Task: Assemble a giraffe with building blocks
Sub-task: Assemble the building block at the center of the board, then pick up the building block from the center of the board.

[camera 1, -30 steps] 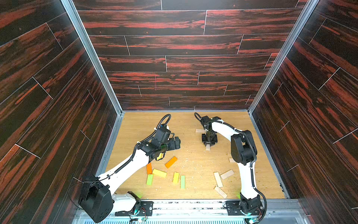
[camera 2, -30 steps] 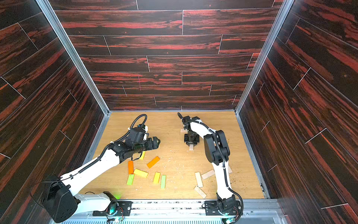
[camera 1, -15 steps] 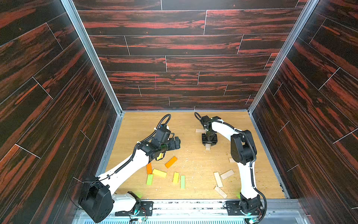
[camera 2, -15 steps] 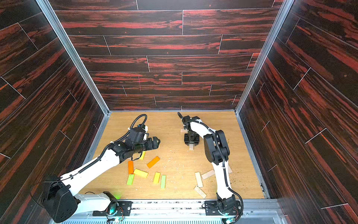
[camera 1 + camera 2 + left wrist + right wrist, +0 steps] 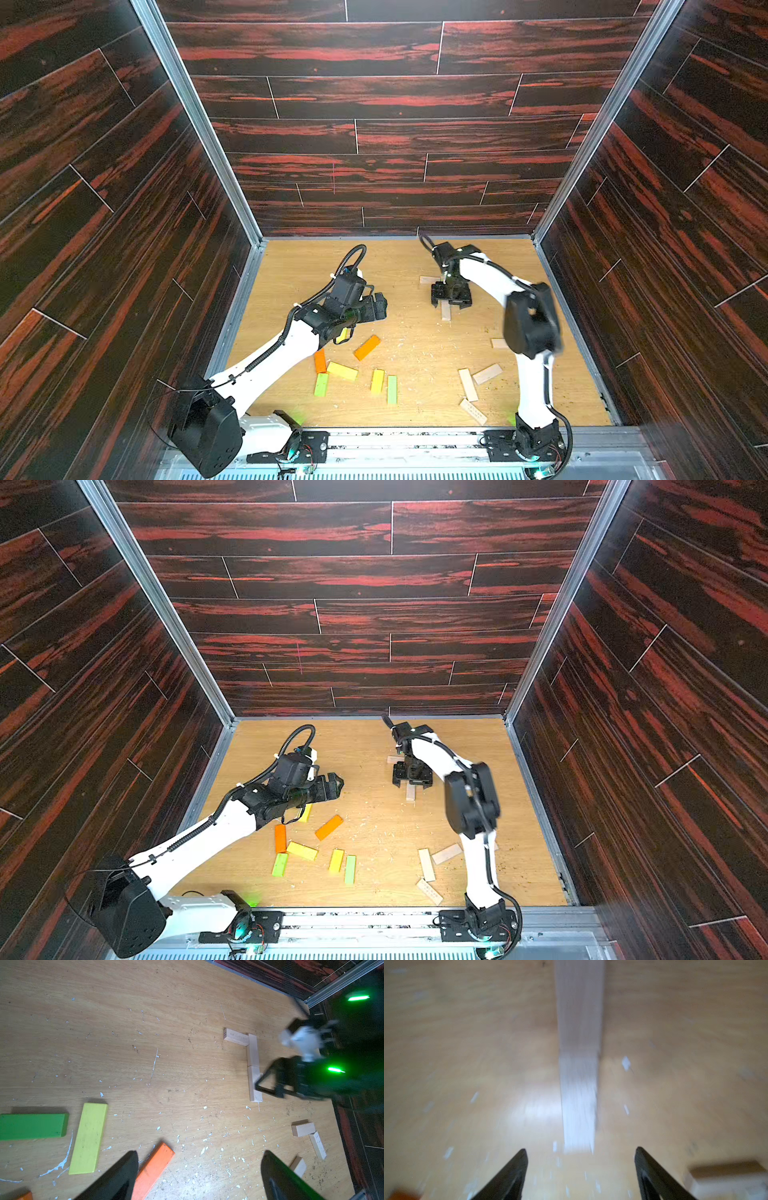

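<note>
Wood floor (image 5: 415,266): pale board, shut in by dark red-streaked walls (image 5: 374,124) on three sides and by a metal rail (image 5: 415,436) along the lower edge of both top views.
Open room: the widest bare stretch is the upper band of the floor, behind both arms. A narrower bare strip runs down the middle, between the painted and the loose pale groups.
Pale L: in the left wrist view an end plank (image 5: 255,1084) and a middle plank (image 5: 253,1049) lie flat, end to end. A cross plank (image 5: 235,1037) is set square against the far end.
Axis: in both top views, centre-right, the end plank runs up-down and the cross plank left-right.
Right gripper (image 5: 451,306): low over the L, fingers (image 5: 652,1174) spread either side of the end plank, not clamped. Its wrist view is blurred.
Left gripper (image 5: 376,305): centre-left, pointing right, fingers (image 5: 124,1174) wide apart with nothing held between them.
Painted planks: lower centre-left, flat. One orange plank (image 5: 367,347) lies diagonal, while a yellow plank (image 5: 377,381) and a green plank (image 5: 392,389) lie side by side, up-down.
Loose pale planks (image 5: 467,384): lower right, near the right arm's base, axes mixed.
</note>
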Controlling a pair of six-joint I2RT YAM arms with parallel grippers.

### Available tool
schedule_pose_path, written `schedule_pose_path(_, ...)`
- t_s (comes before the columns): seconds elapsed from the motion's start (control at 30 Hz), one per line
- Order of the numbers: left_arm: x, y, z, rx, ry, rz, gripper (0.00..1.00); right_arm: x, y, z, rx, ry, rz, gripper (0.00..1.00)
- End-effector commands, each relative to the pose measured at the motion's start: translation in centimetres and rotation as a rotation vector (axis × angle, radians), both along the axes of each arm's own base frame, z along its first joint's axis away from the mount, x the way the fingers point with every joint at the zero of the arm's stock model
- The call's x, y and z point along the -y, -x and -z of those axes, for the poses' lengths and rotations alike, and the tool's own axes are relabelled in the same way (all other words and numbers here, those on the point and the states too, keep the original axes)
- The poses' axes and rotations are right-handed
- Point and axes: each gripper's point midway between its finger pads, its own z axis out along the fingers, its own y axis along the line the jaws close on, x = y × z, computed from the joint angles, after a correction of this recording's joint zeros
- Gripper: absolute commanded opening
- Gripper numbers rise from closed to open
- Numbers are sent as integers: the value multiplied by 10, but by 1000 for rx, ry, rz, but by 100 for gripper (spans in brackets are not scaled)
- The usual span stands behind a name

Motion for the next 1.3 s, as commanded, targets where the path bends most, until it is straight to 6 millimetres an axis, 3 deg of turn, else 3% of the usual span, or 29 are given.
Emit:
schedule_pose_path(0.0, 2, 5, -11, 9, 30, 10, 95, 3, 35, -46, 68, -49, 41, 82)
schedule_pose_path(0.37, 41, 21, 1, -18, 56, 92, 95, 18, 183, -5, -47, -76, 143, 78)
schedule_pose_path(0.53, 52, 24, 1, -14, 62, 109, 95, 22, 228, 12, -108, -60, 162, 78)
schedule_pose_path(0.87, 55, 29, -4, -5, 60, 113, 95, 39, 258, 34, -166, -14, 177, 75)
schedule_pose_path(1.27, 55, 31, -3, -8, 45, 109, 95, 34, 255, 58, -207, 8, 128, 70)
